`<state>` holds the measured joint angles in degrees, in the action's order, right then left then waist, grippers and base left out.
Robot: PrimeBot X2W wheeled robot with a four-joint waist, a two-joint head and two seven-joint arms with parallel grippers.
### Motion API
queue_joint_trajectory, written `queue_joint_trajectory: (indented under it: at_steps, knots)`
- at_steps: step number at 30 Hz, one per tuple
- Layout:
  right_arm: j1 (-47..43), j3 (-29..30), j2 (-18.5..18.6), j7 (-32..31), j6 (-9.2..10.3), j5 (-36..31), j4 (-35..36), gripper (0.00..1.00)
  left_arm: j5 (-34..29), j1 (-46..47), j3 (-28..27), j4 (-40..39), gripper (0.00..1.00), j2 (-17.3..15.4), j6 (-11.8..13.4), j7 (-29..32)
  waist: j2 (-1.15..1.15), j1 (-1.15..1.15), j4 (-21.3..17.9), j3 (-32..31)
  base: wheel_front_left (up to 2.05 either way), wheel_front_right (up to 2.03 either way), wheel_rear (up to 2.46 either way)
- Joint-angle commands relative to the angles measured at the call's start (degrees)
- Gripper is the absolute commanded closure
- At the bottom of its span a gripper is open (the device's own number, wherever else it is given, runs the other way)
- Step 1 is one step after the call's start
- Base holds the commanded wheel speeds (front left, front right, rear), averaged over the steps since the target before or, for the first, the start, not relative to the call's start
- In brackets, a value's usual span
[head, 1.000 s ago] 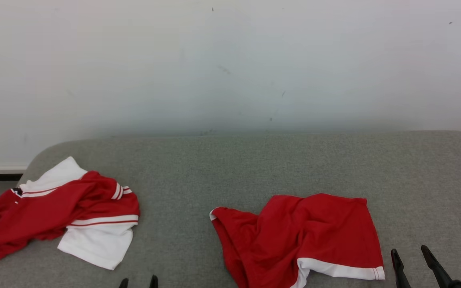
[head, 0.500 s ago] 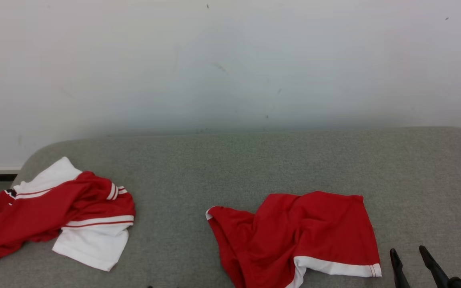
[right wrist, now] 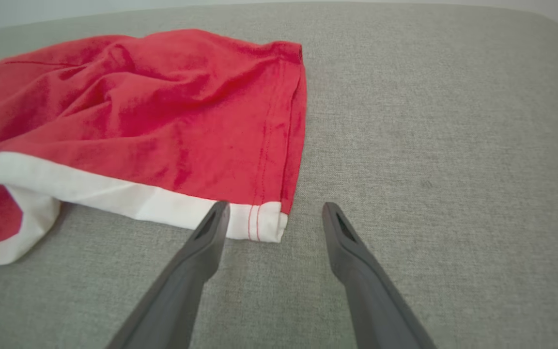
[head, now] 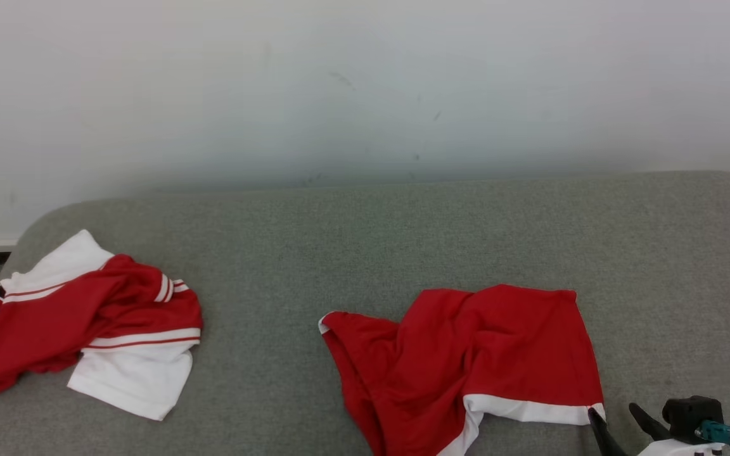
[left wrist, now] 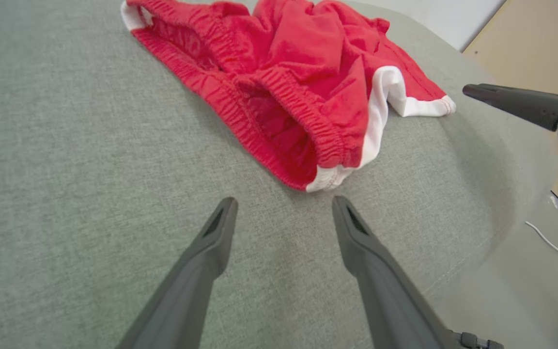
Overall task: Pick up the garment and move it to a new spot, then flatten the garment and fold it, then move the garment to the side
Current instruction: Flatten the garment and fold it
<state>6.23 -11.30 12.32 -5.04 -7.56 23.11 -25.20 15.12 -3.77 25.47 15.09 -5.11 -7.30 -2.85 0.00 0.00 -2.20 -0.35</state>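
Crossing the head view's bottom edge, crumpled red shorts point(head: 485, 354).

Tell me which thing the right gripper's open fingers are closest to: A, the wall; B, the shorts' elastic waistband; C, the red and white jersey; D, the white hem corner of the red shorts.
D: in the right wrist view the white hem corner of the red shorts lies between the fingertips of the open right gripper.
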Motion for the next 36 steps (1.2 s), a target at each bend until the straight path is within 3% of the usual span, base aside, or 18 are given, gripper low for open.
queue_joint_trajectory:
  at_steps: [1, 7, 17, 30, 31, 33, 35, 36]
  knots:
    - [1.12, -0.22, -0.54, -0.90, 0.14, -0.32, -0.95, 0.00, 0.60, 1.16, 1.25, 0.65, 0.00, -0.57, -0.18, 0.05, 0.00, 0.00, 0.14, 0.75, 0.00, 0.00, 0.00]
    - [3.50, -0.40, -1.87, -2.44, 0.14, -0.61, -3.56, 0.00, 3.80, 5.36, 7.63, 3.10, 0.00, -2.18, -0.12, -0.67, 0.00, 0.00, 0.30, 2.97, 0.00, 0.00, 0.00]
    - [5.71, -1.44, -2.21, -1.44, 0.14, 0.04, -5.51, 0.00, 7.18, 10.96, 12.89, 6.96, 0.00, -3.53, -0.13, -3.78, 0.00, 0.00, 0.09, 4.86, 0.00, 0.00, 0.00]
    - [7.76, -3.48, -3.35, -3.72, 0.14, 1.05, -8.38, 0.00, 10.65, 17.92, 20.15, 12.88, 0.00, -2.38, -0.13, -7.54, 0.00, 0.00, -0.91, 6.88, 0.00, 0.00, 0.00]
    - [8.00, -3.77, -3.54, -3.93, 0.14, 1.14, -8.68, 0.00, 11.14, 18.25, 20.83, 13.43, 0.07, -2.28, -0.13, -7.73, 0.00, 0.00, -1.02, 6.94, 0.00, 0.00, 0.00]
    - [8.52, -4.38, -3.98, -4.53, 0.14, 1.34, -9.26, 0.00, 12.08, 19.17, 21.89, 14.45, 0.48, -2.16, -0.13, -8.18, 0.00, 0.00, -1.18, 7.18, 0.00, 0.00, 0.00]
    - [8.90, -5.36, -4.53, -5.76, 0.12, 2.05, -10.13, 0.00, 13.12, 20.15, 23.18, 15.51, 0.63, -1.97, -0.14, -8.55, 0.00, 0.00, -1.23, 7.34, 0.00, 0.00, 0.00]
    - [9.11, -5.92, -4.72, -6.18, 0.05, 2.48, -10.44, 0.18, 13.48, 20.61, 23.85, 16.00, 0.77, -1.86, -0.13, -8.83, 0.00, 0.00, -1.22, 7.33, 0.00, 0.00, 0.00]
